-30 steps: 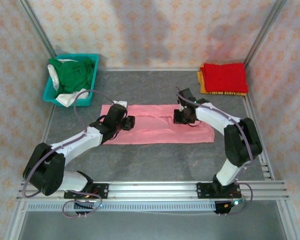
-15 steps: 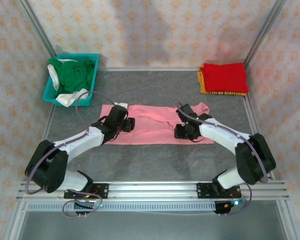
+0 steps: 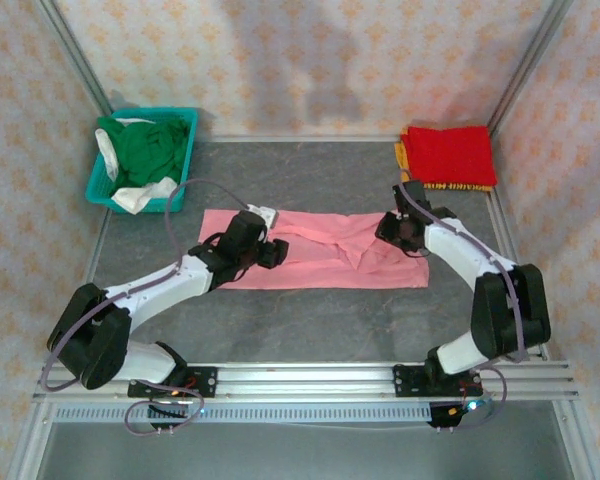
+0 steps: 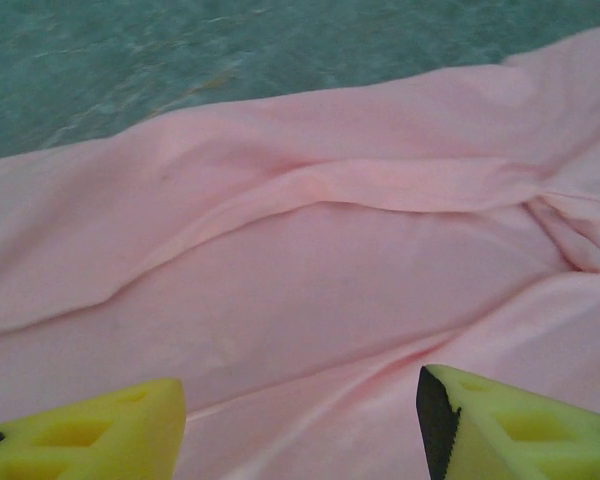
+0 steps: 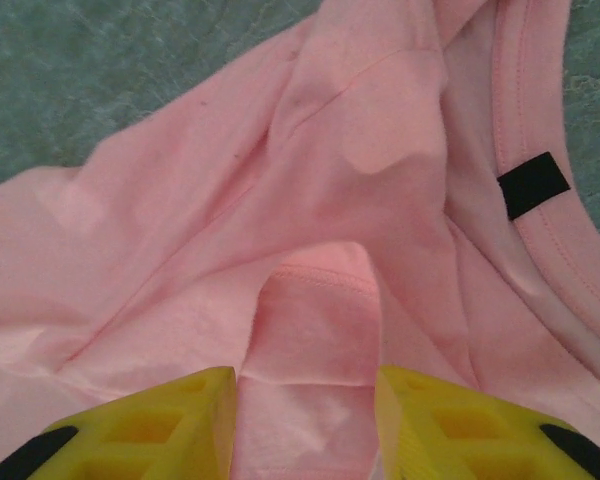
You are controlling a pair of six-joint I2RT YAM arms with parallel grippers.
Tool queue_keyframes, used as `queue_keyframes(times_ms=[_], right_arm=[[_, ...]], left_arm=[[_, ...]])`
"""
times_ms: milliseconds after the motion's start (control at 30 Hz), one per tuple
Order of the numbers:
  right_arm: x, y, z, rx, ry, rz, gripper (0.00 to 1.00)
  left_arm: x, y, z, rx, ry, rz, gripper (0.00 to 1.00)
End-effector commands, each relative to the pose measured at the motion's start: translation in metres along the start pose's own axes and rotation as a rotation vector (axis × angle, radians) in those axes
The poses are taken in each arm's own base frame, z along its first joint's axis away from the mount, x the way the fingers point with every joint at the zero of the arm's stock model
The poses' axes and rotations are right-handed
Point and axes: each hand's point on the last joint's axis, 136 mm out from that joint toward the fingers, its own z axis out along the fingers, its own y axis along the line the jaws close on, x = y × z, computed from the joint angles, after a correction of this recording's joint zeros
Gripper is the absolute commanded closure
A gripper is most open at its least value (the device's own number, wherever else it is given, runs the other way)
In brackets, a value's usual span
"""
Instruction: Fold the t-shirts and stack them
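The left arm stretches low and forward. Its left gripper sits over the left end of the pink t-shirt, fingers spread and holding nothing. The shirt lies flat on the table. At the shirt's right end the right arm doubles back, and the right gripper stands parted astride a raised fold.

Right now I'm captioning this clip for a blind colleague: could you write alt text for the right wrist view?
A crumpled pink shirt lies on a grey-green table, seen close up. The right gripper has its yellow fingers apart at the bottom, a raised fold between them; whether they pinch it is unclear. The collar, with a black tag, runs down the right.
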Motion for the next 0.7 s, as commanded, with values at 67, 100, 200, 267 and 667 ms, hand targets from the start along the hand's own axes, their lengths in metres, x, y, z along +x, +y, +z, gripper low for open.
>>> queue_keyframes(times_ms=[67,100,200,267,667], right_arm=[[0.002,-0.018,0.016,0.119,0.036,-0.032,0.59],[0.004,-0.019,0.020,0.126,0.046,-0.030,0.60],[0.006,-0.021,0.030,0.143,0.058,-0.036,0.64],[0.005,-0.026,0.031,0.168,0.056,-0.044,0.74],[0.040,-0.065,0.013,0.212,-0.020,0.021,1.00]], left_arm=[[-0.005,-0.001,0.001,-0.007,-0.003,0.030,0.36],[-0.005,0.000,0.002,-0.009,0.001,0.030,0.36],[-0.006,-0.001,0.005,-0.006,0.000,0.031,0.36],[-0.007,-0.001,0.005,-0.008,0.001,0.030,0.36],[0.001,0.006,0.012,-0.049,0.028,0.028,0.36]])
